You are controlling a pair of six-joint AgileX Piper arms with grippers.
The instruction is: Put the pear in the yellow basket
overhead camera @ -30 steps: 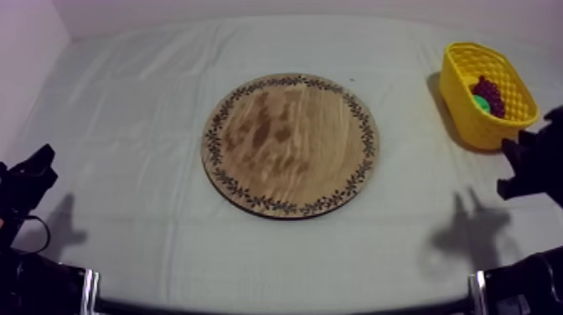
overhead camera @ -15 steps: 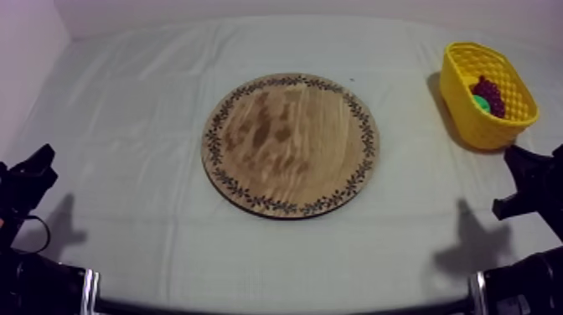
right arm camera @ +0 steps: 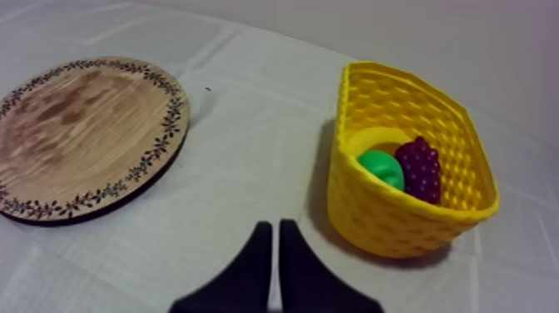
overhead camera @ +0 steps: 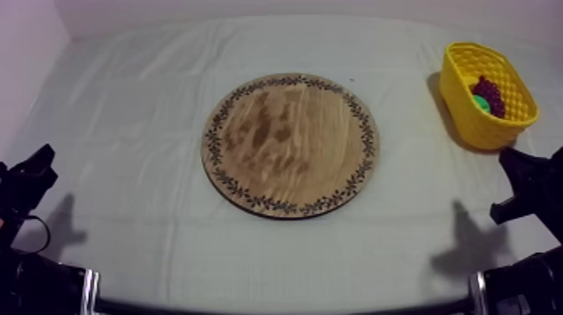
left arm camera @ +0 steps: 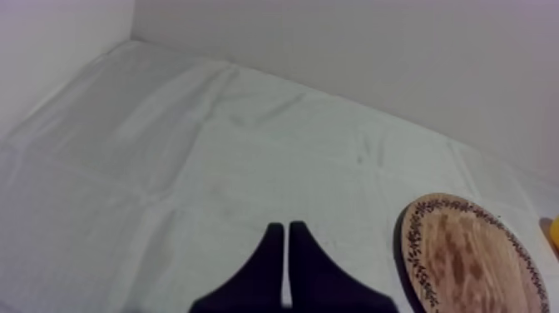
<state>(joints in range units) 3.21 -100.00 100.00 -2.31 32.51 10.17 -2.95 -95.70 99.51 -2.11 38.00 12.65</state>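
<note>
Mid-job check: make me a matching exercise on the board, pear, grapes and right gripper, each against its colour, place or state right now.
Things:
1 board
2 pear
3 grapes
4 right gripper

States:
A purple, in the basket
B shut, near the basket
C wooden, nothing on it
D green, in the basket

Pairs: 1-C, 2-D, 3-A, 4-B

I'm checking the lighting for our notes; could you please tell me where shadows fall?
Top view: the yellow basket casts a dark shadow on the cloth toward the wooden board. Right wrist view: that shadow hugs the basket's board-side wall. Left wrist view: soft, even light.
</note>
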